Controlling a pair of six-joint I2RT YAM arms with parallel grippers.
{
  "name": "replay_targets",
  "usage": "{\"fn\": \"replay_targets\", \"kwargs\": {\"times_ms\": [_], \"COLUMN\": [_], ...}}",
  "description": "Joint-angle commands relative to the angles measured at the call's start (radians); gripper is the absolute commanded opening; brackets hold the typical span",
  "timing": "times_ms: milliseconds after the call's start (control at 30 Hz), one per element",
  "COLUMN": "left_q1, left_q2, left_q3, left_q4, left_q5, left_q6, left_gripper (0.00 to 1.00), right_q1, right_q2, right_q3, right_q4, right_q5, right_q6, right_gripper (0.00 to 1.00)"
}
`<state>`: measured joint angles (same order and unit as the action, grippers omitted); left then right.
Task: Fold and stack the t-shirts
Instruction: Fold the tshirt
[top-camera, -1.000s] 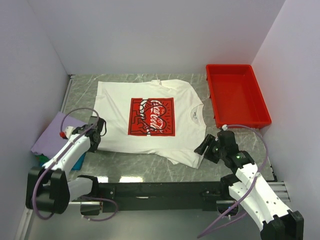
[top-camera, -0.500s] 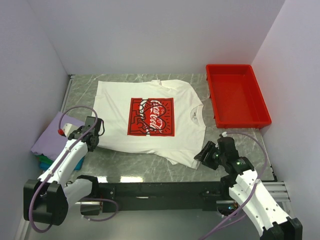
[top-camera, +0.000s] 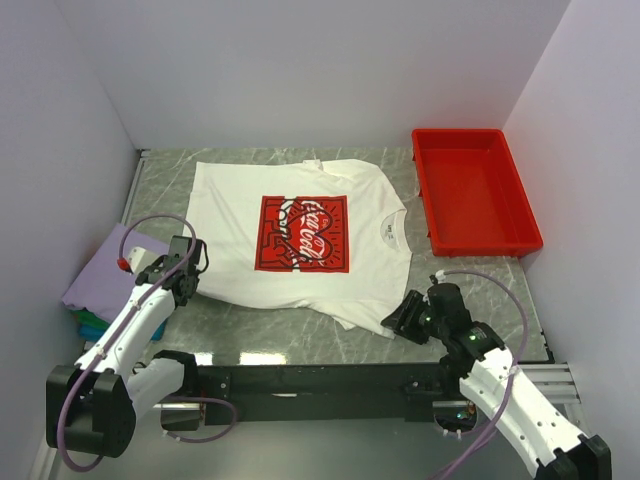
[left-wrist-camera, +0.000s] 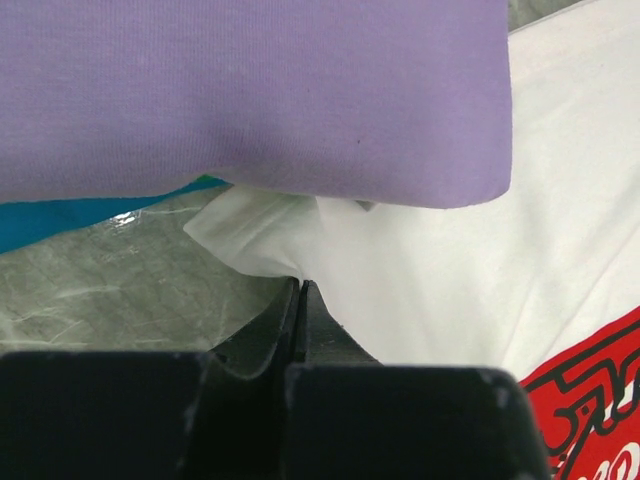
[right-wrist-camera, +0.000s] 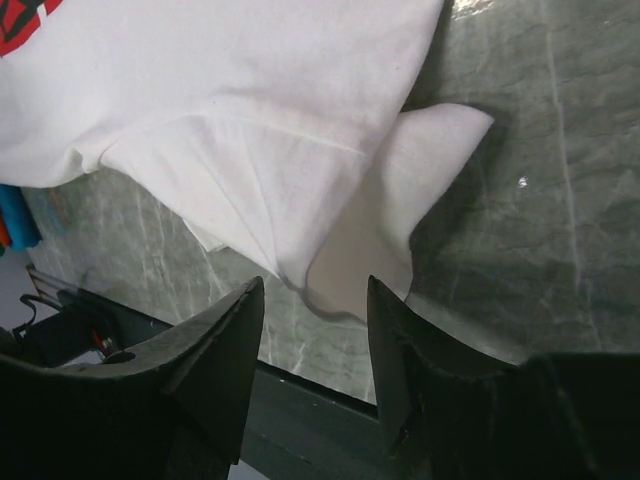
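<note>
The white t-shirt (top-camera: 230, 215) with the red chest print (top-camera: 305, 232) lies spread flat on the table. My left gripper (top-camera: 188, 288) is at its near left corner, next to the folded lavender shirt (top-camera: 105, 265). In the left wrist view the jaws (left-wrist-camera: 300, 285) are shut on the corner of the white cloth (left-wrist-camera: 250, 235), below the lavender shirt (left-wrist-camera: 250, 90) and a blue one (left-wrist-camera: 70, 222). My right gripper (top-camera: 397, 322) is open at the near right sleeve (top-camera: 372, 310). In the right wrist view its fingers (right-wrist-camera: 315, 290) stand either side of the sleeve's edge (right-wrist-camera: 340, 250).
A red plastic tray (top-camera: 470, 195) stands at the back right against the wall. The stack of folded shirts, with a teal edge (top-camera: 88, 325) under the lavender one, sits at the left wall. The black rail (top-camera: 320, 380) runs along the near table edge, just below the right gripper.
My right gripper has moved left and toward the near edge, down to the sleeve's tip. My left gripper has risen slightly. The white shirt lies as before.
</note>
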<state>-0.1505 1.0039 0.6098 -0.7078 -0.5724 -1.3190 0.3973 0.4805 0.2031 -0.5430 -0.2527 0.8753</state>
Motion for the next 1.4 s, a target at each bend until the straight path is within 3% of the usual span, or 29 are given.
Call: {"fn": "replay_targets", "kwargs": {"times_ms": [0, 167, 400, 733, 1133, 1367], "left_q1": [-0.001, -0.001, -0.001, 0.0, 0.026, 0.054], "left_q2": [-0.011, -0.005, 0.002, 0.211, 0.608, 0.719], "left_q3": [-0.005, -0.01, 0.019, 0.212, 0.574, 0.669], "left_q4": [0.03, 0.031, 0.022, 0.014, -0.01, 0.01], "left_q5": [0.008, 0.009, -0.01, -0.033, -0.014, 0.002], "left_q6": [0.023, 0.018, 0.023, 0.018, 0.073, 0.118], "left_gripper": [0.01, 0.01, 0.01, 0.01, 0.01, 0.01], "right_q1": [0.037, 0.052, 0.051, -0.018, -0.228, -0.272], "right_q2": [0.01, 0.038, 0.044, 0.271, 0.726, 0.909], "right_q3": [-0.005, -0.005, 0.151, 0.427, 0.627, 0.736], "right_q4": [0.072, 0.084, -0.011, -0.009, 0.147, 0.183], "right_q5": [0.024, 0.056, 0.157, 0.21, 0.089, 0.056], "right_q6": [0.033, 0.037, 0.001, -0.096, -0.191, -0.196], "right_gripper": [0.52, 0.35, 0.0, 0.0, 0.0, 0.0]}}
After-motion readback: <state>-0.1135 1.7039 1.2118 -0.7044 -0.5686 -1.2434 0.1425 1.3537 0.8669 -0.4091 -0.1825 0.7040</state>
